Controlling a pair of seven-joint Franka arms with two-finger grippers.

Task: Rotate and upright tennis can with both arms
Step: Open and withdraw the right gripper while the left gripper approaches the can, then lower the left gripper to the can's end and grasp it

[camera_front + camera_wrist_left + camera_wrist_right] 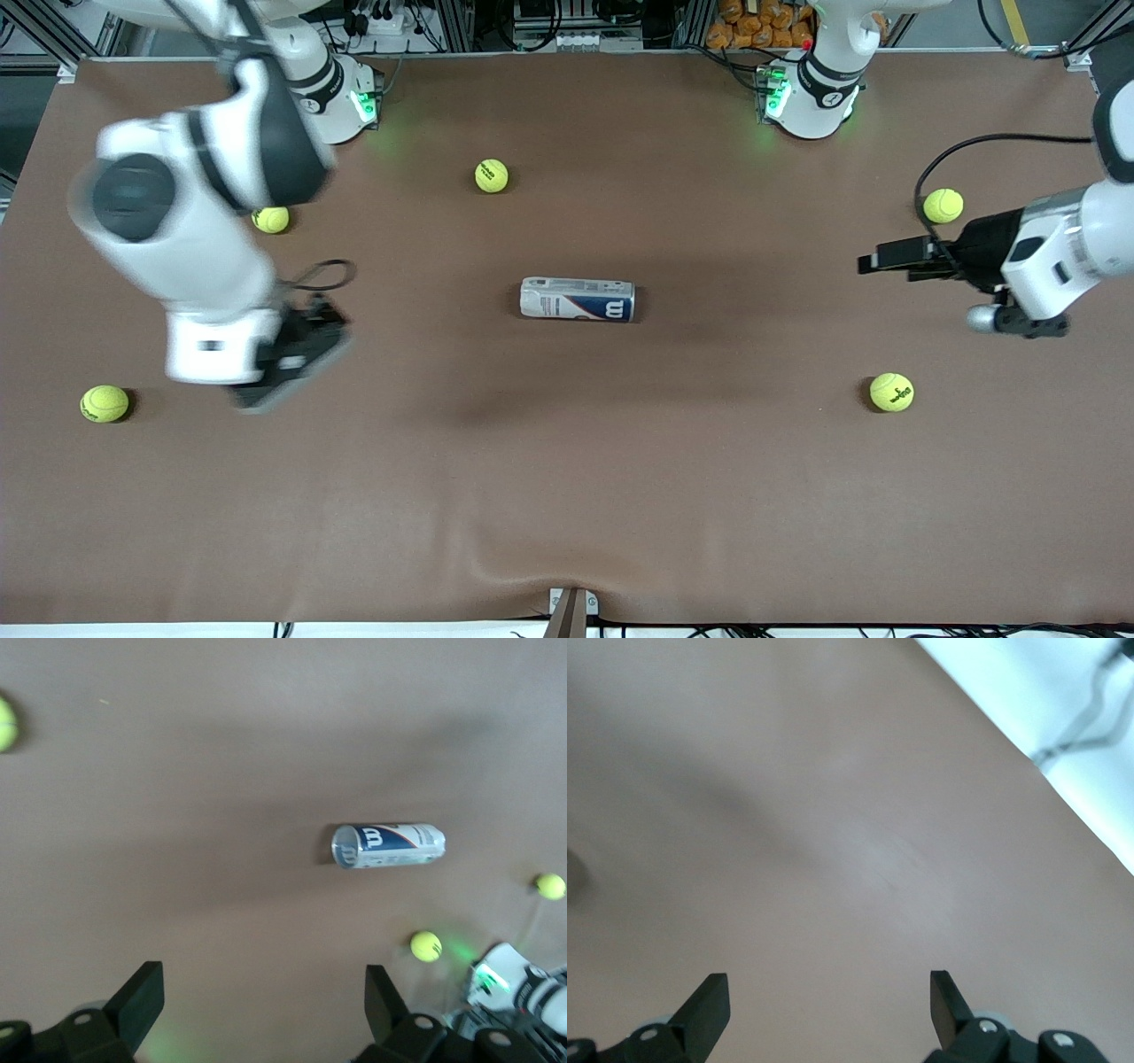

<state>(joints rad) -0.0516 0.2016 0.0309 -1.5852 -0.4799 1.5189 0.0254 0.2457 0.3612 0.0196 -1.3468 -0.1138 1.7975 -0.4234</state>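
The tennis can [577, 299] lies on its side in the middle of the brown table, its navy "W" end toward the left arm's end. It also shows in the left wrist view [388, 845], far from the fingers. My left gripper [877, 260] is open and empty, in the air toward the left arm's end, well apart from the can; its wrist view [263, 983] shows only bare table between the fingers. My right gripper [282, 372] is open and empty over bare table toward the right arm's end; its wrist view [828, 988] shows no can.
Several yellow-green tennis balls lie scattered on the table: one [492, 175] near the bases, two [271, 219] by the right arm and two [891, 392] near the left gripper. The table edge [1063, 806] shows in the right wrist view.
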